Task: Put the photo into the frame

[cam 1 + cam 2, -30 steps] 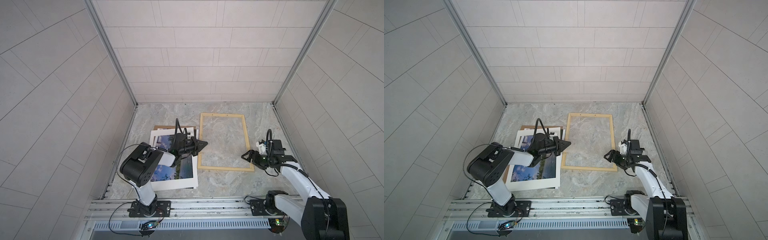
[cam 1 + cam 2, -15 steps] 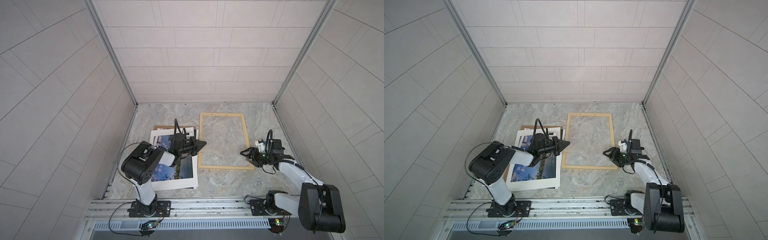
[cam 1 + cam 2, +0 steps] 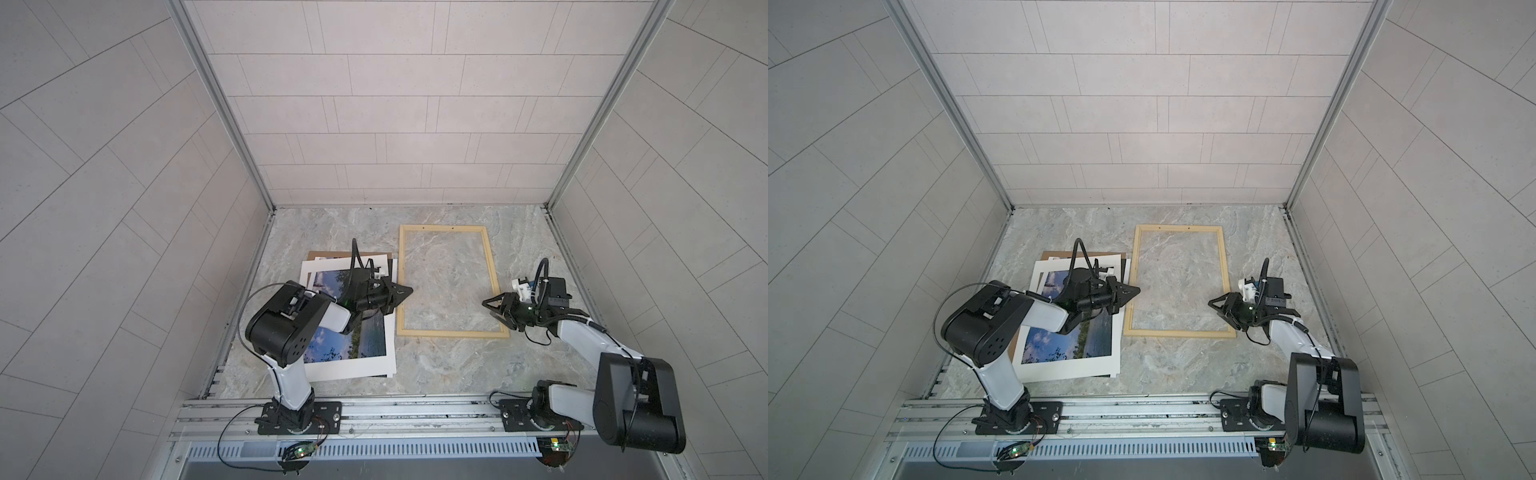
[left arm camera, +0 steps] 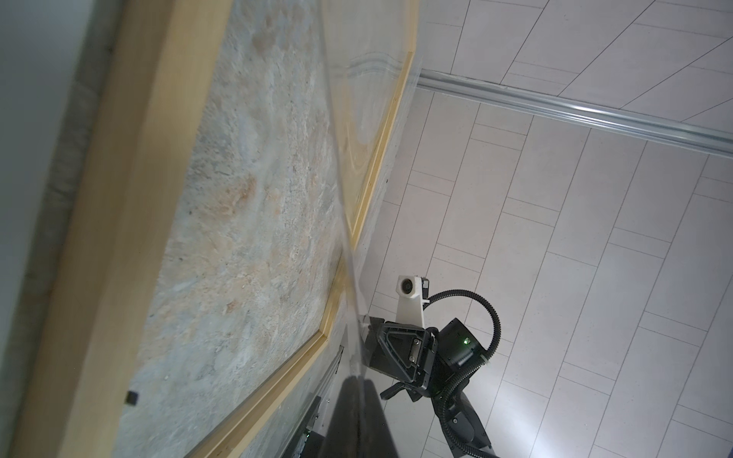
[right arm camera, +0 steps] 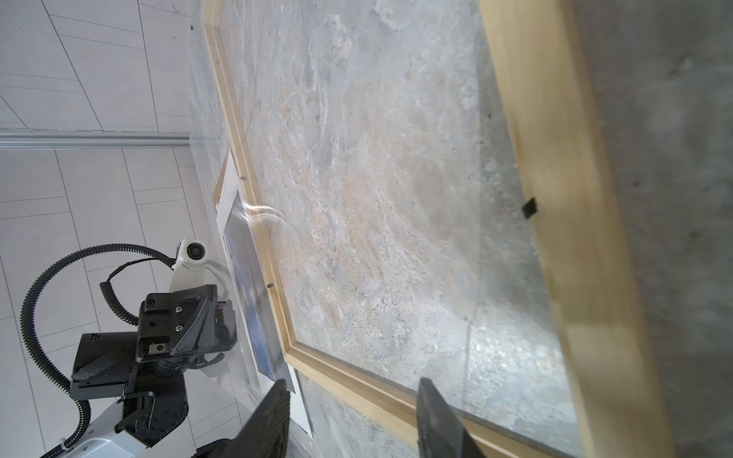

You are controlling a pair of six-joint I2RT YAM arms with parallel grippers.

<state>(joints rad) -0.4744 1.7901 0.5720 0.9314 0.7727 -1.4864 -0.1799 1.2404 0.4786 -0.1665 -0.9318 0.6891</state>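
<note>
Photo (image 3: 340,347) flat beneath left arm (image 3: 291,316), both arms low, jaws flanking frame (image 3: 453,333)

one photo (image 3: 332,345), one pale wooden frame (image 3: 453,333), one brown backing board (image 3: 328,254), one clear pane (image 4: 351,206), two robot arms (image 3: 291,320)

Lab test cell, grey tiled walls (image 3: 374,104), aluminium mounting rail (image 3: 415,415)

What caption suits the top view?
The photo lies beside the frame; left gripper and right gripper flank the frame.
</note>
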